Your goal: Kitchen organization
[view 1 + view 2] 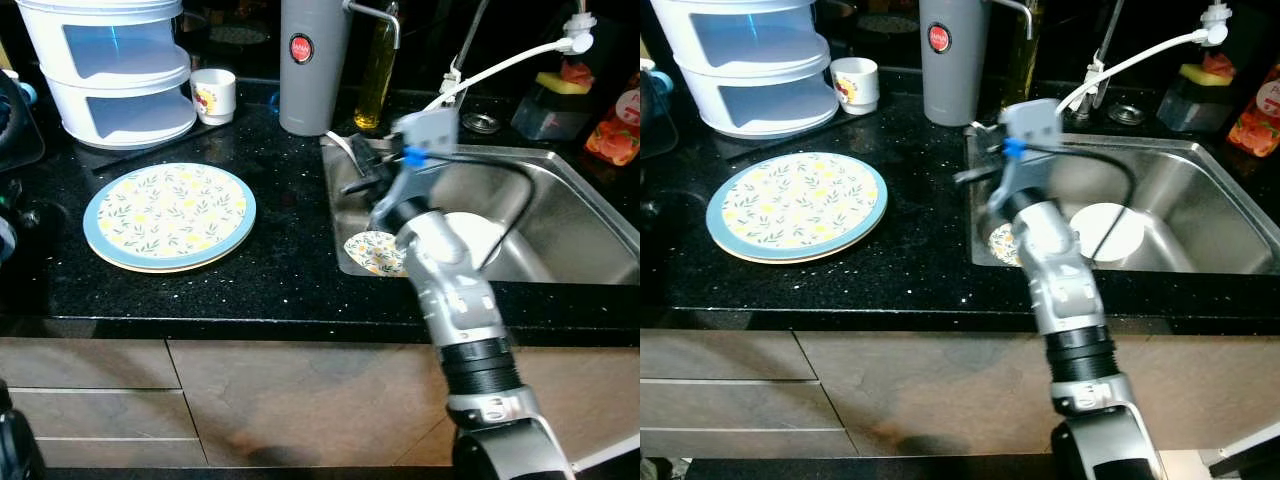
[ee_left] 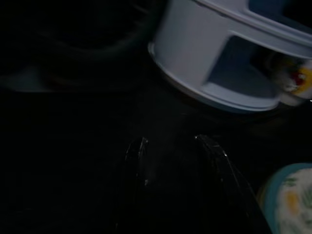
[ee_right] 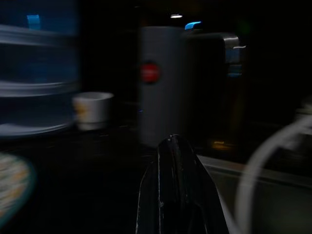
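Left eye view: right gripper (image 1: 362, 168) hovers over the sink (image 1: 560, 200), fingers pressed together, empty; floral plate (image 1: 170, 215) sits on the counter (image 1: 280, 280).

The right arm (image 1: 450, 290) hides part of the small patterned plate (image 1: 372, 252) in the sink (image 1: 560, 200). The white tiered rack (image 1: 110, 60), upper left, is cut off by the frame's edge.

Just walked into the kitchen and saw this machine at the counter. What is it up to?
The robot stands at a black countertop beside a steel sink. Its right gripper, fingers together and empty, reaches over the sink's left edge, where a small floral plate and a white bowl lie in the basin. A large floral plate sits on the counter near a white tiered rack, a small cup and a grey thermos. The left gripper hovers low over the counter near the rack.
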### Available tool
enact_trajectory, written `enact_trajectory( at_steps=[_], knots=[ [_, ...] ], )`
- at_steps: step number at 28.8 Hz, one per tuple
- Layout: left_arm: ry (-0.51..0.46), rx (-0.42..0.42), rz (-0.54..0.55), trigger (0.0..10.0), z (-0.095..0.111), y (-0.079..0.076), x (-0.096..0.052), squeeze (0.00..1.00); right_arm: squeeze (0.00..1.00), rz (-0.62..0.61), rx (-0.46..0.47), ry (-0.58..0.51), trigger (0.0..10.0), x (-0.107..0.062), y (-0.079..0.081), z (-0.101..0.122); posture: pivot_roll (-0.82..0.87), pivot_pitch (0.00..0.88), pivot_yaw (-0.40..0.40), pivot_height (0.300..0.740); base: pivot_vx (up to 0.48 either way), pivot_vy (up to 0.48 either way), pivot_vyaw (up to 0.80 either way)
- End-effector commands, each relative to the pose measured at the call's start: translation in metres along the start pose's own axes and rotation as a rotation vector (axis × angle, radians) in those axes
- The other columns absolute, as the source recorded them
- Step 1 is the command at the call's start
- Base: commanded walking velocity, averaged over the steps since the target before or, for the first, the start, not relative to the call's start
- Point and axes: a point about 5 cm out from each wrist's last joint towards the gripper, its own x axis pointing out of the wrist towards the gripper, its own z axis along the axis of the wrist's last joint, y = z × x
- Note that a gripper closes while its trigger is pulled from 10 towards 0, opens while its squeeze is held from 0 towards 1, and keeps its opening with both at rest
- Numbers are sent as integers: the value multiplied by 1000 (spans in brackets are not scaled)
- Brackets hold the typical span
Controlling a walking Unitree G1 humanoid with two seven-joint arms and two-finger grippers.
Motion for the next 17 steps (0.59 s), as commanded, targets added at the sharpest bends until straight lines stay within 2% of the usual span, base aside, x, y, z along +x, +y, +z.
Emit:
enact_trajectory(
  at_steps=[1,2,3,4,9,11,12,13,14,16,17],
  knots=[
    [76,-11,-41,10000,-17,-7,5,0,0,-39,-6,-27,10000,-4,-9,5,160,26,-27,740,0,0,0],
    [76,-11,-41,10000,-17,-7,5,0,0,-39,-6,-27,10000,-4,-9,5,160,26,-27,740,0,0,0],
    [156,-22,-99,10000,-24,-15,8,0,0,-56,-14,-32,10000,-7,-14,7,160,33,-25,740,0,0,0],
    [177,-25,-109,10000,-26,-17,9,0,0,-60,-15,-33,10000,-8,-16,7,160,33,-25,740,0,0,0],
    [254,-59,-114,10000,-39,-24,13,0,0,-94,-48,-34,10000,-12,-25,9,140,47,-3,740,0,0,0],
    [287,-125,-130,10000,-49,-29,14,0,0,-71,-85,3,10000,-15,-29,8,134,50,-2,740,0,0,0],
    [287,-125,-130,10000,-49,-29,14,0,0,-71,-85,3,10000,-15,-29,8,134,50,-2,740,0,0,0],
    [297,-166,-157,10000,-52,-34,14,0,0,-31,-111,61,10000,-17,-28,-1,134,53,-1,740,0,0,0],
    [300,-175,-165,10000,-52,-35,14,0,0,-22,-116,76,10000,-18,-28,-3,134,53,-1,740,0,0,0],
    [318,-196,-244,10000,-59,-52,14,0,0,68,-102,162,10000,-23,-21,-19,136,54,-7,740,0,0,0],
    [332,-217,-299,10000,-64,-66,13,0,0,107,-95,208,10000,-24,-18,-29,138,56,-12,740,0,0,0]
  ],
)
